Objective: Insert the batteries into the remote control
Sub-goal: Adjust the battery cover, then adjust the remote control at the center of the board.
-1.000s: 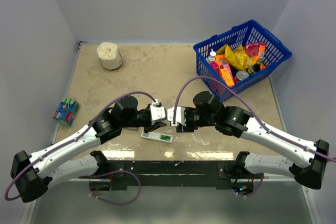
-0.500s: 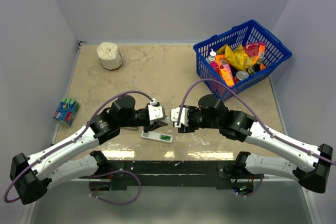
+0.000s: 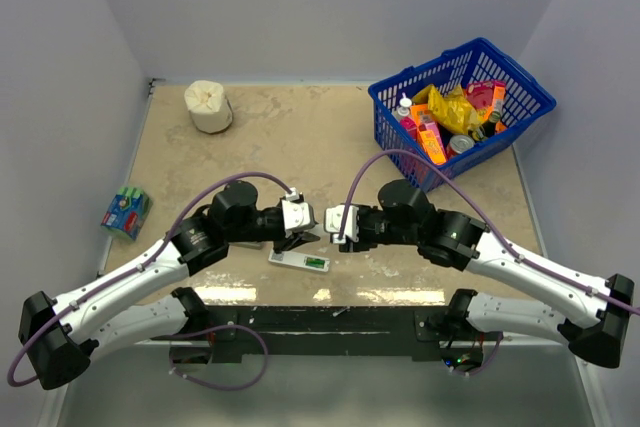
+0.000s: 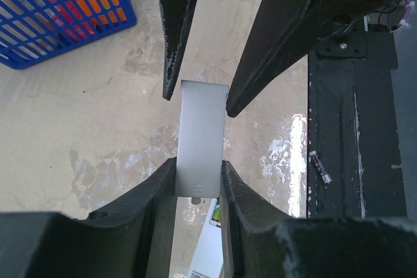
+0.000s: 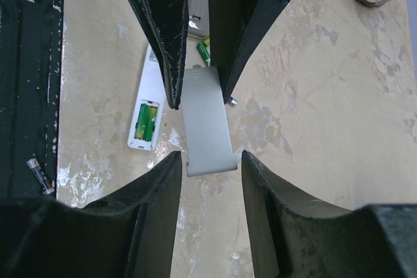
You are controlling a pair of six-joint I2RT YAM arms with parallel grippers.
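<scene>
The white remote control (image 3: 299,261) lies flat near the table's front edge, its compartment open with two green batteries (image 5: 144,120) inside. My left gripper (image 4: 199,177) is shut on the white back cover (image 4: 202,136) and holds it above the table, just over the remote (image 4: 210,242). My right gripper (image 5: 208,183) faces it, jaws open around the cover's free end (image 5: 207,125) with a small gap on each side. A loose green battery (image 5: 204,51) lies beyond the remote. A dark battery (image 4: 320,166) lies on the black base plate.
A blue basket (image 3: 500,142) full of packets stands at the back right. A white paper roll (image 3: 208,105) stands at the back left. A shrink-wrapped block of green cells (image 3: 125,210) lies at the left edge. The two wrists nearly touch at the table's front middle.
My right gripper has drawn back a little to the right, away from the left gripper. The left gripper still holds the cover in the same place.
</scene>
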